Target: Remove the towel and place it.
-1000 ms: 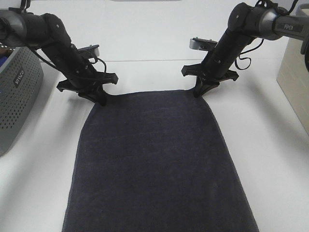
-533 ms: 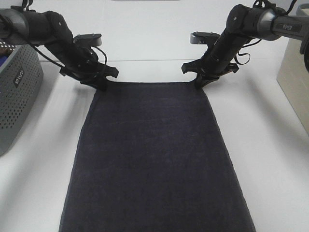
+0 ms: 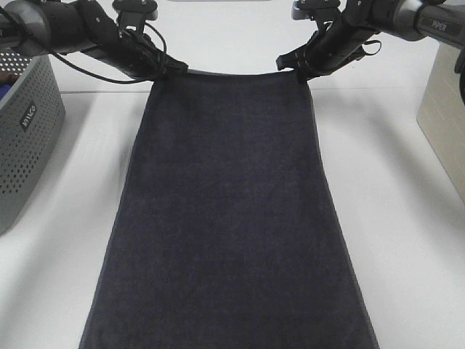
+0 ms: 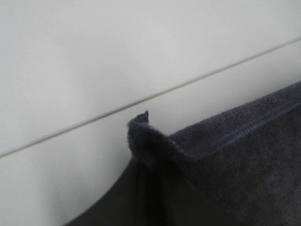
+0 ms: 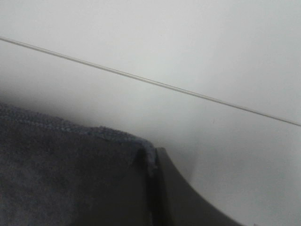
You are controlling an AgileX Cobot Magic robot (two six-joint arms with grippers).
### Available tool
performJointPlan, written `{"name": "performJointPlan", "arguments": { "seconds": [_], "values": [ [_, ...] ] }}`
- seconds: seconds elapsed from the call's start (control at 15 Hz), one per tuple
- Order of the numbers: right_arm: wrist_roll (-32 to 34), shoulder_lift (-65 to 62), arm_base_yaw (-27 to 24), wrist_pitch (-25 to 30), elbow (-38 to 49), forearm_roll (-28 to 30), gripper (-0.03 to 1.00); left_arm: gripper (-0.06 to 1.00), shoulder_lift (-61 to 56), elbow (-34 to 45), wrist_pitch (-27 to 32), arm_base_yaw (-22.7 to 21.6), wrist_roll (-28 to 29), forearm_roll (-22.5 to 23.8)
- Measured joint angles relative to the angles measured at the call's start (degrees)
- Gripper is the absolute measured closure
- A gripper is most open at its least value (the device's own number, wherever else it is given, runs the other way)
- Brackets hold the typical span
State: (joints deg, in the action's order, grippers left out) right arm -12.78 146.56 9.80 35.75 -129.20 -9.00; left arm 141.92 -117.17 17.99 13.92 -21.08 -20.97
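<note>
The towel (image 3: 229,211) is a large dark charcoal-grey cloth, stretched from the far part of the white table down past the near edge of the exterior high view. My left gripper (image 3: 168,70) is shut on its far left corner and my right gripper (image 3: 296,70) is shut on its far right corner, both raised so the far hem hangs taut between them. The left wrist view shows the pinched corner and hem (image 4: 155,146). The right wrist view shows the other corner (image 5: 117,155) against a finger.
A grey perforated basket (image 3: 25,138) stands at the left edge of the table. A beige box (image 3: 445,120) stands at the right edge. A seam line runs across the white table (image 3: 407,218) behind the towel.
Both grippers have risen and moved toward the far side, lifting the towel's far hem and pulling the cloth taut and longer in the view.
</note>
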Motion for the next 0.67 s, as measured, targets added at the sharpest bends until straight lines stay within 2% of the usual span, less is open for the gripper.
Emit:
{"name": "performJointPlan", "arguments": {
  "seconds": [0.13,0.4,0.67],
  "values": [
    [0.0,0.0,0.0,-1.38,0.0,0.06,0.96,0.93,0.0,0.0,-4.13,0.74,-0.8,0.29],
    [0.0,0.0,0.0,-4.35,0.0,0.06,0.96,0.93,1.15,0.0,-6.82,2.18,-4.07,0.63],
    [0.0,0.0,0.0,-7.79,0.0,0.06,0.96,0.93,1.43,0.0,-11.75,2.35,-4.58,0.86]
  ]
}}
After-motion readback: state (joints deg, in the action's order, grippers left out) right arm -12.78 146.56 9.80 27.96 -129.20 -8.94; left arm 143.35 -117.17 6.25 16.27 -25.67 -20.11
